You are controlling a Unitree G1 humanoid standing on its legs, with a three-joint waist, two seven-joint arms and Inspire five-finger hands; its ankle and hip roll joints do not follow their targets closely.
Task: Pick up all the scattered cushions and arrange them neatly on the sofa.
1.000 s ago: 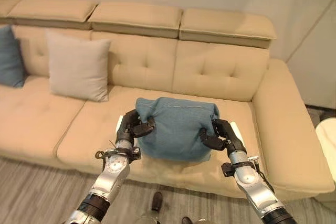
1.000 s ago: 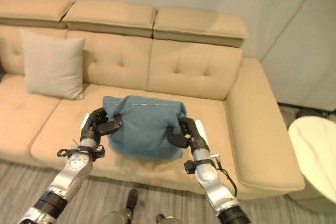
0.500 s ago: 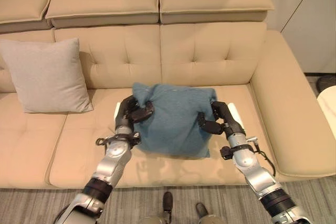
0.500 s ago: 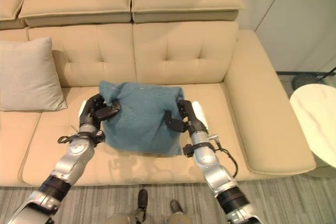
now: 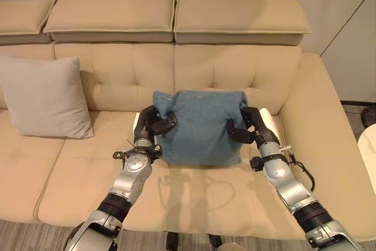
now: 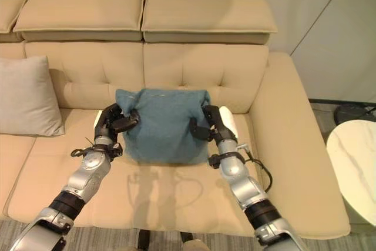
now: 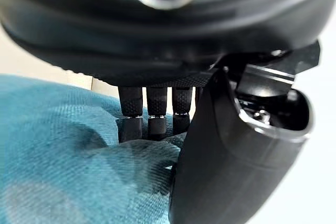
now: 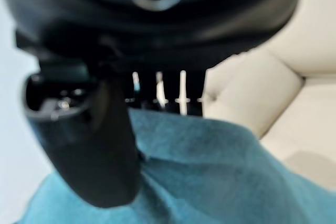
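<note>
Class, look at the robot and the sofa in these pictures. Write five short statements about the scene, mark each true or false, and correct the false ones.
1. The teal fabric cushion is held between the left hand and the right hand. True.
2. The sofa is dark grey leather. False: it is beige with a tufted backrest.
3. A light grey square cushion leans against the backrest at the robot's left. True.
4. The teal cushion lies on the floor. False: it is in front of the backrest, above the seat.
5. Both hands are open and away from the teal cushion. False: each hand's fingers are curled onto one side of it.
</note>
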